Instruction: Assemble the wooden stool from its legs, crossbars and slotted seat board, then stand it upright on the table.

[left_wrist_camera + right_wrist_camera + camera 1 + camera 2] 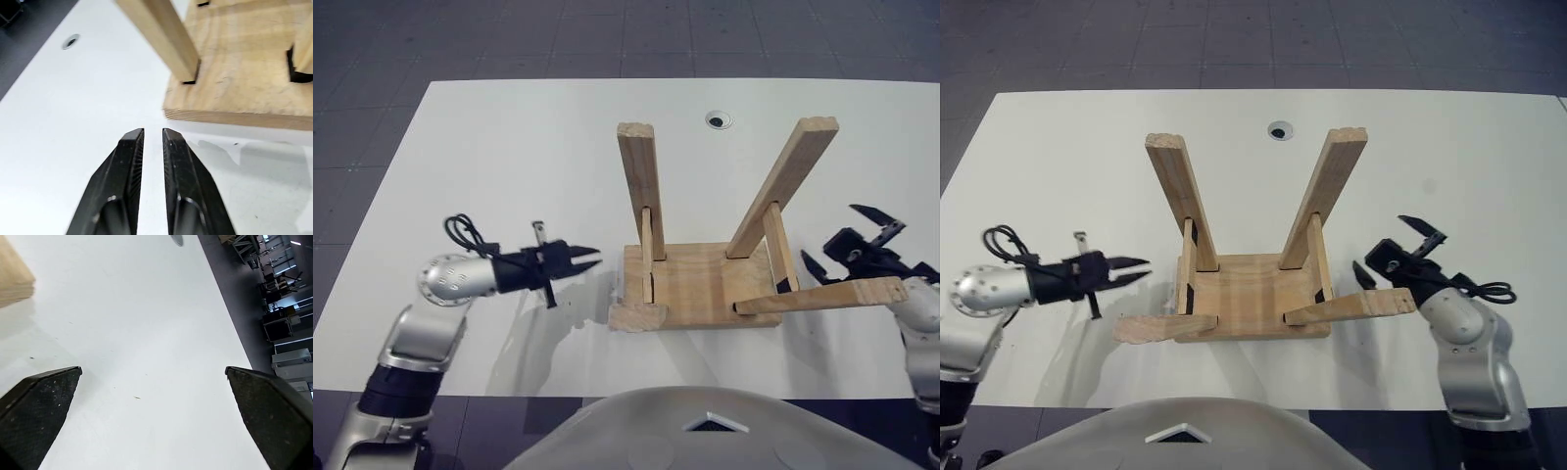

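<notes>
I have the stool (700, 284) upside down near the middle of the white table (509, 147), closer to the near edge than the far one. Its seat board (705, 279) lies flat on the top. The two far legs (638, 176) splay up and apart out of their slots. The two near legs (1351, 308) lean out toward me. Thin pieces run from the far legs to the near legs, one on each side, and I take them for the crossbars (647, 240), though I can't make out the joints from here.

My left gripper (590, 258) hovers low over the table just off the seat board's left edge, pointing at it. Its fingers (132, 161) are drawn almost together with a thin slit between them and nothing in it. A broad stretch of white top runs from there out to the table's left edge.

My right gripper (1379, 242) sits off the board's right side, spread wide and holding nothing. The tip of the near right leg is just beside it, apart from both fingers as far as I see. White top continues past it to the right edge.

A cable hole (718, 119) sits in the table beyond the stool, well apart from it.
</notes>
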You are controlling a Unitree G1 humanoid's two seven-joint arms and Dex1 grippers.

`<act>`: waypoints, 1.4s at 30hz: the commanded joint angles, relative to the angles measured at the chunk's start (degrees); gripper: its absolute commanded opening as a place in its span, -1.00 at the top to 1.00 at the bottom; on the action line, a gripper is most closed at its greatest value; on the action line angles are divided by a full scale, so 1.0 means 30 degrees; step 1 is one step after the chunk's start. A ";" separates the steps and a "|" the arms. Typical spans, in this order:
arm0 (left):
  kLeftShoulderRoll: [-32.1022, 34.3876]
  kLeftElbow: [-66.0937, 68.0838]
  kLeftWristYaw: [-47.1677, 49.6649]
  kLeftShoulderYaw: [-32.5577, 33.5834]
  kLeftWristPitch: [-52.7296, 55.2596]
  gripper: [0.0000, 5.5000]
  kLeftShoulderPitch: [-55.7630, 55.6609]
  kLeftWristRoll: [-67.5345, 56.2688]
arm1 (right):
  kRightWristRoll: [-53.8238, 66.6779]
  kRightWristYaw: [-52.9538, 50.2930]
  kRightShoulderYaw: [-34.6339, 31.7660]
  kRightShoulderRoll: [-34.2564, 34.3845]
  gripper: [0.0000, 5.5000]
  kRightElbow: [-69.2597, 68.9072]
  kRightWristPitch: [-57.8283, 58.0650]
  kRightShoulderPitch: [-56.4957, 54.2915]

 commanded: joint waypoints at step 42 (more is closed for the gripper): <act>0.1581 -1.3036 0.3185 0.4919 0.7703 -0.85 0.3116 -1.2930 | 2.3715 1.3297 -1.0440 -0.4294 -0.86 -0.5115 0.3760 0.2957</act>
